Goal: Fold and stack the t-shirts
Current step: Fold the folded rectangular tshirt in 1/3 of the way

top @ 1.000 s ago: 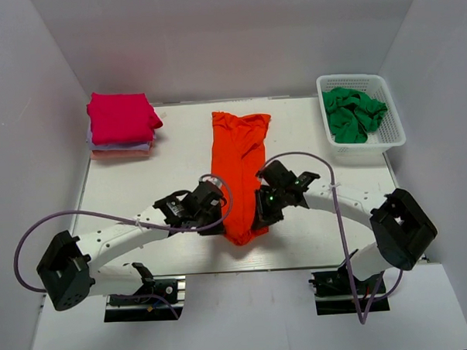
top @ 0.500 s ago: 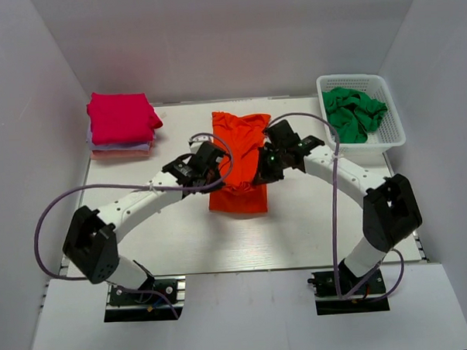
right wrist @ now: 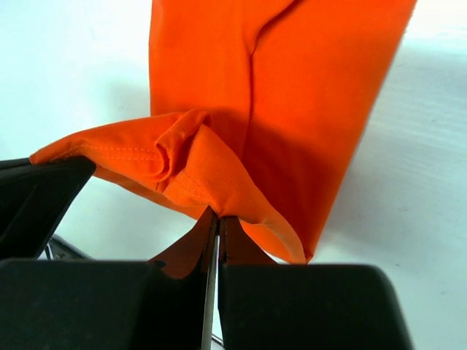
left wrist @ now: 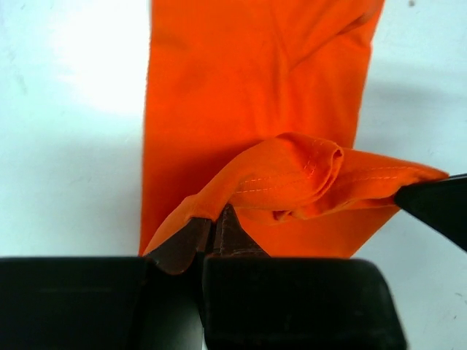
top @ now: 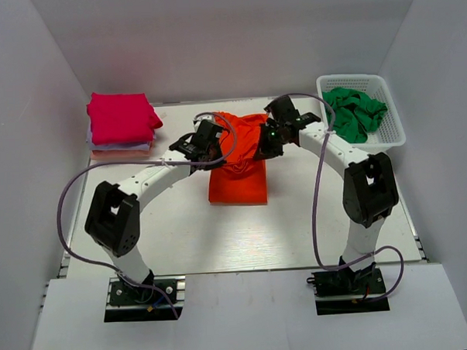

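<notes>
The orange-red t-shirt (top: 237, 179) lies as a long strip on the table's middle, its near end lifted and doubled back over itself. My left gripper (top: 215, 151) is shut on the hem's left corner, seen in the left wrist view (left wrist: 217, 211). My right gripper (top: 261, 148) is shut on the hem's right corner, seen in the right wrist view (right wrist: 219, 215). The hem (left wrist: 306, 179) sags between them above the lower layer (right wrist: 306, 95). A stack with a magenta shirt (top: 121, 118) on pale shirts (top: 118, 149) sits at the back left. Green shirts (top: 353, 113) fill a basket.
The white basket (top: 387, 141) stands at the back right corner of the table. White walls close in the table on the left, back and right. Purple cables loop from both arms above the table.
Both grippers have carried the shirt's near hem from the front of the table toward the back, doubling the shirt over itself. The arms are now stretched far forward.
</notes>
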`<state>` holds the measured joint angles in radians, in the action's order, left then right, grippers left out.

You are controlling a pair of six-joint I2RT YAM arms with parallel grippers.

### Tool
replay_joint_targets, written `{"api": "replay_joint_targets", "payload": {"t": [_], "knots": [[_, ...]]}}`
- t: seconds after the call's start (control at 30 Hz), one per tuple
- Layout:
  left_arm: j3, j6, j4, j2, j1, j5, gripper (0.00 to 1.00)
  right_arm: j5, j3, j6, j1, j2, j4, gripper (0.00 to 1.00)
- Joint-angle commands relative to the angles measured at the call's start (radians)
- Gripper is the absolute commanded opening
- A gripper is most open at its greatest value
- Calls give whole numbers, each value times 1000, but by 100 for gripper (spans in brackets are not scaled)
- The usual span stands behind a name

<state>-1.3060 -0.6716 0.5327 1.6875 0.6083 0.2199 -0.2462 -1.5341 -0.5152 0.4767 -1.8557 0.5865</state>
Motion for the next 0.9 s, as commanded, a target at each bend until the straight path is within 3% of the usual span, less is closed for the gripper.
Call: {"api": "replay_joint_targets", "payload": {"t": [0.0, 0.87], "knots": [[-76, 53, -48, 35, -19, -37, 0, -16, -57, 21, -29, -14, 13, 0], [-131, 122, -186, 248, -134, -128, 3, -168, -155, -2, -127, -232, -82, 0]]}}
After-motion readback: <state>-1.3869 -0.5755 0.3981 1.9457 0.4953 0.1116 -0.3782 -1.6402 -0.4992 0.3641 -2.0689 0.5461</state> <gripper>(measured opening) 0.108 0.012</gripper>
